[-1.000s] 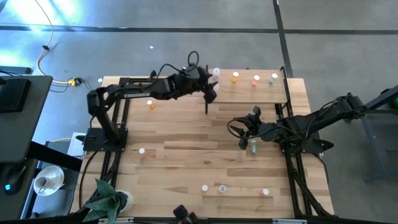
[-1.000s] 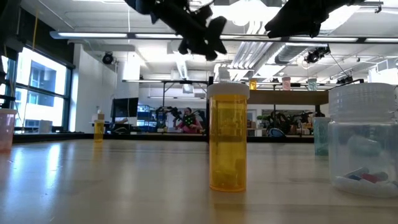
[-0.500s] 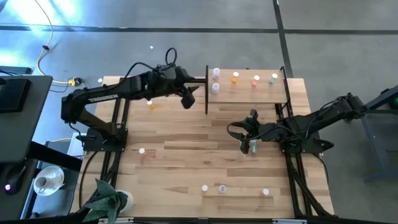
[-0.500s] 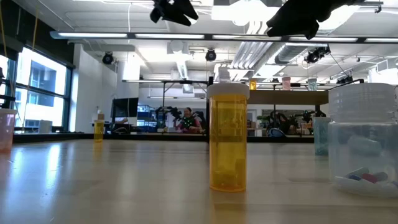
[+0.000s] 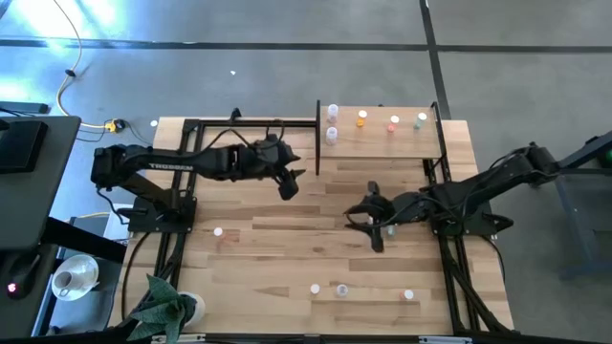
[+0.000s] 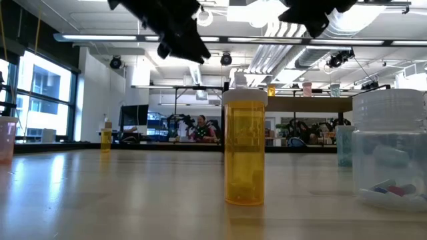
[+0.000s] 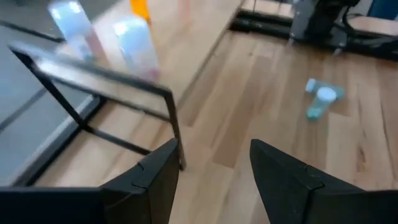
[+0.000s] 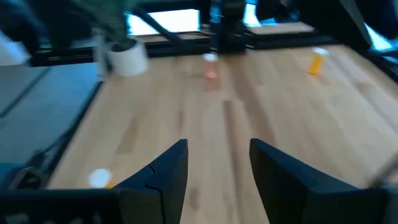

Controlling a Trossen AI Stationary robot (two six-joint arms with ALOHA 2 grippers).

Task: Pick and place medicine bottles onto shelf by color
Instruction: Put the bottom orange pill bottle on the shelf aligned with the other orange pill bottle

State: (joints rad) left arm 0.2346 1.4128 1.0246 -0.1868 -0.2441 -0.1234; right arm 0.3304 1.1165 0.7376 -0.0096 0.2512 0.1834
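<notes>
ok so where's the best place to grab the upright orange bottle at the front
Probably from straight above, closing across the orange cylindrical plastic bottle just below its cap: it stands upright and is round, so any side works.

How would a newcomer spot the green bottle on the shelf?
In the high view, find the pale shelf at the table's far edge. Of the bottles standing on it, the green bottle is the end one on the right arm's side, next to a red bottle.
</notes>
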